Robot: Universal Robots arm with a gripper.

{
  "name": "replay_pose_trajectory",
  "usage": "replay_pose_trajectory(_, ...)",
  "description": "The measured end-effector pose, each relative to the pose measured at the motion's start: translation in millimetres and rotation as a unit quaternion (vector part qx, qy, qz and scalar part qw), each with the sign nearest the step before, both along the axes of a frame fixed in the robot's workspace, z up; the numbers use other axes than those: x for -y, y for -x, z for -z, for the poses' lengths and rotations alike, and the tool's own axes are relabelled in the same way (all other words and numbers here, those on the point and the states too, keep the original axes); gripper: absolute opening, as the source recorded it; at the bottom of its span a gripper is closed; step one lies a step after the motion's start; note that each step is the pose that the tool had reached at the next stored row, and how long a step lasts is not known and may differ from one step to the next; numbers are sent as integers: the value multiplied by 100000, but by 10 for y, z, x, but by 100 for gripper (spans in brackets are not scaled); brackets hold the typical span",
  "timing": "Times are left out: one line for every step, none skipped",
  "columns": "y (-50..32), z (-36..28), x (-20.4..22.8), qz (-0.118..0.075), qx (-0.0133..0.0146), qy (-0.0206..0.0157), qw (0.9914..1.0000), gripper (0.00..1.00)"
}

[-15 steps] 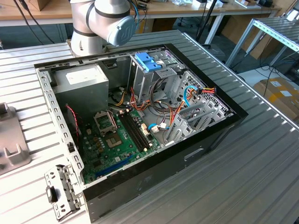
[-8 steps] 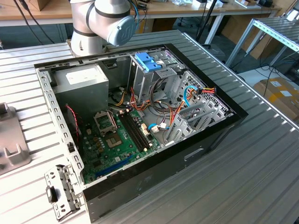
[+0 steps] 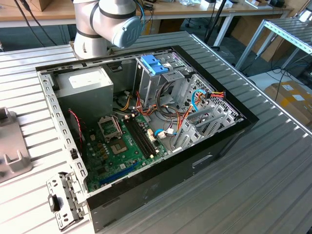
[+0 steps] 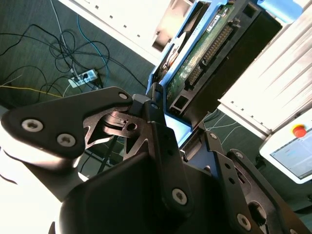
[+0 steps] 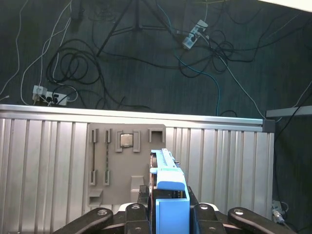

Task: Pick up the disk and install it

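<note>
End effector (image 5: 168, 207) pinches the disk (image 5: 170, 187) by its flanks in the first wrist view, with one black finger (image 5: 143, 196) pressed against each side of the blue carrier. The disk is held clear above the ribbed metal tabletop (image 5: 44, 156), edge-on to the camera, with a grey fixture plate (image 5: 124, 161) beyond it. In the exterior view, the open computer case (image 3: 161, 180) sits on the tabletop with cables strung across its inside.

Carrying the disk well looks to call for an even squeeze on the plastic frame rather than the bare board. It also needs a steady wrist so the drive does not twist in the grip.

The second wrist view shows a green circuit board with a row of connector pins. The board sits in a dark body edged in bright blue, with a blue tab at the far end.
</note>
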State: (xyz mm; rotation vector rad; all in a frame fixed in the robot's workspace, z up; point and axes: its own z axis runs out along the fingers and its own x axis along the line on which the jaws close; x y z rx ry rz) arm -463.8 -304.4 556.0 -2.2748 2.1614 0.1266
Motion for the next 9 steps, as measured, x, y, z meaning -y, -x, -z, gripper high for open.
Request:
replay_pose_trajectory(-2,1,0,1,0,0,100000,37)
replay_pose_trajectory(-6,4,1,1,-1,1,100000,37)
replay_pose_trajectory(-7,6,2,1,1,0,100000,37)
replay_pose_trajectory(-11,9,3,0,3,-1,100000,37)
replay_pose_trajectory(-13,11,3,0,5,-2,100000,37)
replay_pose_trajectory(-14,13,4,0,5,-1,100000,37)
replay_pose_trajectory(-17,15,4,-1,0,1,100000,37)
replay_pose_trajectory(-19,16,5,0,2,0,100000,37)
replay_pose_trajectory(-20,18,5,-1,4,-1,100000,37)
